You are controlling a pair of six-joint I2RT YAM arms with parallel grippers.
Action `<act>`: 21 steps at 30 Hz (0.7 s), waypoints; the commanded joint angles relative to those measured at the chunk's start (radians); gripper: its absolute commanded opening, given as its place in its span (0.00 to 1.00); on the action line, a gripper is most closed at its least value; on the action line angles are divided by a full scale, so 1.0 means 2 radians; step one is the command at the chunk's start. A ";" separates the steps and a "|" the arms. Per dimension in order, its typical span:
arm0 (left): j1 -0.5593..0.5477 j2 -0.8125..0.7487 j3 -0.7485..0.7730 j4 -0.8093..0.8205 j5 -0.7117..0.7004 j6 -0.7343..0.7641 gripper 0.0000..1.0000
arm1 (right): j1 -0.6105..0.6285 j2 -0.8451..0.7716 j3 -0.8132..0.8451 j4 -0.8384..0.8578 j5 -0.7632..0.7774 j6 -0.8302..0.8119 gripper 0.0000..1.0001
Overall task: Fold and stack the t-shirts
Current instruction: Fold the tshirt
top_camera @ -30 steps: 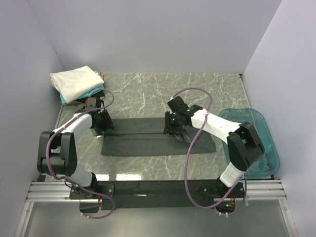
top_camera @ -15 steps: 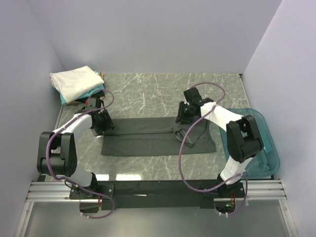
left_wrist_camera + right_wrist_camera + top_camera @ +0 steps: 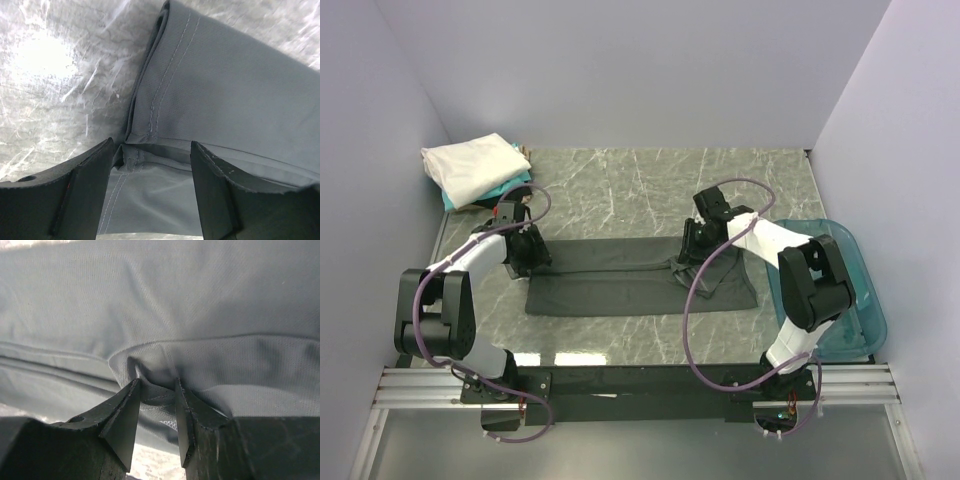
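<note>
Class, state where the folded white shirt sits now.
In the top view, the white shirt sits at the far left corner of the table, atop a teal shirt, beyond the left gripper.

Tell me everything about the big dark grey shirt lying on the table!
The dark grey t-shirt is soft knit cloth, folded lengthwise into a long flat band across the marble table. Double stitching runs along its hem at the left end, where the left gripper stands open astride the corner. The right gripper stands part open over a puckered fold toward the rumpled right end.
</note>
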 commanded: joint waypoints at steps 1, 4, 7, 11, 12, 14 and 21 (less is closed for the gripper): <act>-0.002 -0.019 -0.009 0.011 0.004 -0.003 0.68 | 0.000 -0.020 0.002 -0.017 -0.019 -0.004 0.41; -0.002 -0.024 -0.014 0.010 0.004 -0.001 0.68 | 0.004 -0.018 0.008 -0.025 -0.034 -0.005 0.41; -0.002 -0.029 -0.021 0.012 0.004 0.000 0.68 | 0.009 -0.013 0.016 -0.032 -0.045 -0.008 0.41; -0.002 -0.032 -0.027 0.013 0.004 -0.001 0.68 | 0.014 0.010 0.024 -0.040 -0.065 -0.011 0.41; -0.002 -0.034 -0.028 0.013 0.004 0.000 0.68 | 0.017 0.013 0.026 -0.042 -0.073 -0.010 0.41; -0.002 -0.037 -0.030 0.011 0.004 -0.001 0.68 | 0.024 0.018 0.032 -0.044 -0.077 -0.009 0.41; -0.002 -0.041 -0.034 0.014 0.004 -0.004 0.68 | 0.041 0.030 0.054 -0.059 -0.086 0.002 0.41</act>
